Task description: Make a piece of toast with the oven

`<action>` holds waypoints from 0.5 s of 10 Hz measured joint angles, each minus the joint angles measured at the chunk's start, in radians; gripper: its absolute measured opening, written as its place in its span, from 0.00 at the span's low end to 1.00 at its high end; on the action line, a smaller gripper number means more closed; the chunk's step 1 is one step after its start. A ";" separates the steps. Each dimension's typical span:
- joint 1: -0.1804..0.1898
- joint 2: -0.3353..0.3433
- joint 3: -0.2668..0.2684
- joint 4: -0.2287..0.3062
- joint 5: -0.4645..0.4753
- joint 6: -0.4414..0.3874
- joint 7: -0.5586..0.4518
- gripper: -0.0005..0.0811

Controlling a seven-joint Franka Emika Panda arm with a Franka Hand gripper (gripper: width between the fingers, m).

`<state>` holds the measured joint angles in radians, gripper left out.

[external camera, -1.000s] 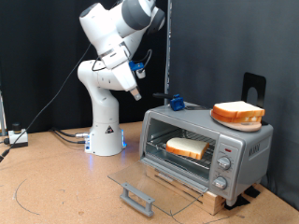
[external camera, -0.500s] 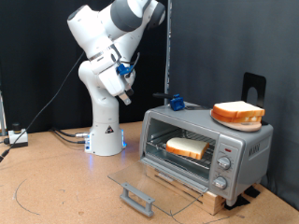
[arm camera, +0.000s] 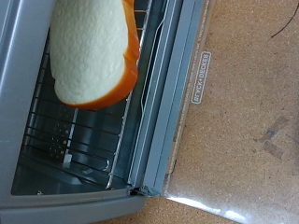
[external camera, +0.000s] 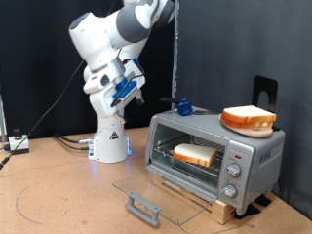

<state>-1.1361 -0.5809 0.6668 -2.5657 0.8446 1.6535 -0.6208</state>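
The oven (external camera: 255, 156) stands at the exterior view's right with its glass door (external camera: 161, 190) dropped flat open. One piece of toast (external camera: 193, 153) lies on the wire rack inside. Two more, near-identical slices rest stacked on the oven's roof. My gripper (external camera: 137, 95) hangs in the air above and to the exterior view's left of the oven, well apart from it, with nothing seen between its fingers. The wrist view looks down into the oven at the toast (arm camera: 93, 51) on the rack (arm camera: 84, 140) and the open door (arm camera: 238, 112); no fingers show there.
A small blue object (external camera: 182, 105) sits on the oven's roof near its left rear corner. The door's grey bar handle (external camera: 144, 207) juts out low over the wooden table. The white robot base (external camera: 109, 141) stands left of the oven, with cables (external camera: 68, 141) trailing left.
The arm has moved slightly down and towards the exterior view's left, away from the oven, and the hand has turned. The slices, the oven and the open door have not moved.
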 joint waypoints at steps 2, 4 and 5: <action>0.004 -0.012 0.003 -0.012 -0.001 0.029 -0.018 0.99; -0.027 0.040 0.001 -0.002 0.016 0.026 0.010 0.99; -0.052 0.083 0.003 0.009 0.015 0.043 0.027 0.99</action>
<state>-1.1876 -0.4980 0.6701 -2.5566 0.8597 1.6966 -0.5937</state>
